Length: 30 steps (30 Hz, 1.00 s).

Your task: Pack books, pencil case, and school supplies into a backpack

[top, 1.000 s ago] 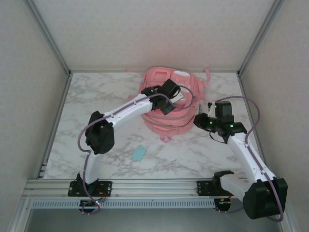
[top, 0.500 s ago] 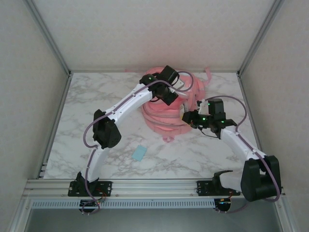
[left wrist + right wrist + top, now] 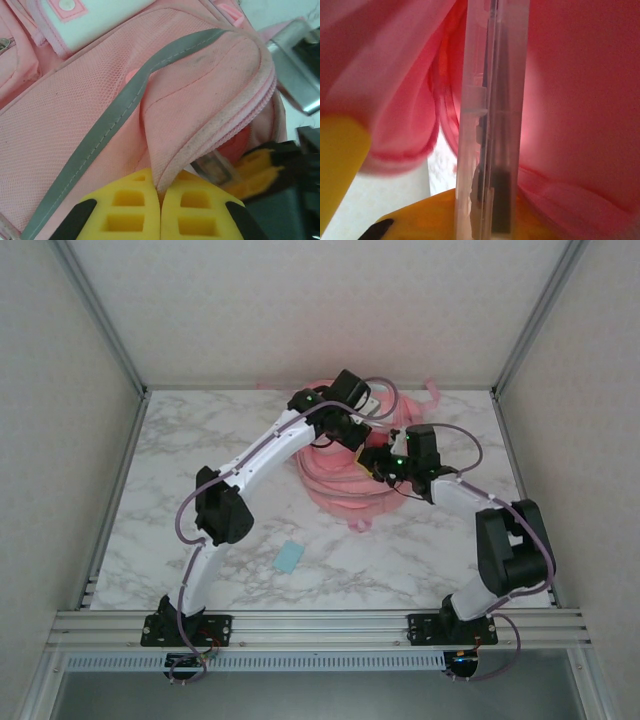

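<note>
Well, our left gripper [image 3: 160,197] is pinched tight on the flap of the backpack [image 3: 90,115] at the table's [image 3: 200,440] far edge; our right gripper [image 3: 378,462] squeezes the clear strip [image 3: 492,100] at its opening

Built as a left arm [image 3: 262,453] and a right arm [image 3: 455,493], each of slim white links joined by bulky black joint housings and standing on a black base [image 3: 183,627]. Trails a thin purple cable [image 3: 180,525] in loose loops along each arm and glows with small green lights [image 3: 311,397] near the wrists. Ends in yellow fingers [image 3: 125,212] moulded with square recesses and backed by black mounts.
</note>
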Available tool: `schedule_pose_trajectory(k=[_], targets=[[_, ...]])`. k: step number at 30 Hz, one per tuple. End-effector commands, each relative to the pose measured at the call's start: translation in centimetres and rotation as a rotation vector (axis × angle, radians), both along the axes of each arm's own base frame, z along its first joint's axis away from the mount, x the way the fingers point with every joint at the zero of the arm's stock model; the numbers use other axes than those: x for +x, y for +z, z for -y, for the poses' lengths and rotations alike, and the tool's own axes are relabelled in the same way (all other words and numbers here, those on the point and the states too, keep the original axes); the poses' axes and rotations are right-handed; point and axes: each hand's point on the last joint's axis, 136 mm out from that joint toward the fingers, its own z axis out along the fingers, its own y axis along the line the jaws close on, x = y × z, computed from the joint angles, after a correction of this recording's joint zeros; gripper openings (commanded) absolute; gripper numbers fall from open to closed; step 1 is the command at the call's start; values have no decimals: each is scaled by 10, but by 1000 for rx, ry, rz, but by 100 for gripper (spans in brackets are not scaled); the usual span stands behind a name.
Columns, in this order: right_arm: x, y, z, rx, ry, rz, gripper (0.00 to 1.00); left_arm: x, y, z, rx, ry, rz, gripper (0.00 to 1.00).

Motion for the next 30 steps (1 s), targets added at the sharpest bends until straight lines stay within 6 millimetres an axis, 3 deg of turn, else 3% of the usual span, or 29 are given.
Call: schedule_pose_trajectory(k=[1,6,11,14,17,19,25,30], targets=[[48,30,-11,41,-180,145,13,-27,52,31,-215,-13,-66,0],[73,20,6,60,-441,161,15,-29,67,40,-317,42,-125,0],[91,18,-26,105,-424,132,21,-26,73,46,-365,70,-150,0],[92,11,-39,123,-380,86,34,-18,71,42,-359,103,-144,0],[83,3,-37,105,-370,35,55,-8,72,33,-357,140,-132,0],[75,-1,-33,83,-369,-3,63,-2,73,28,-360,158,-125,0],[48,-1,-20,38,-356,-60,66,13,74,18,-362,194,-101,0],[12,9,-4,-96,-278,-69,72,27,60,9,-335,230,-100,0]])
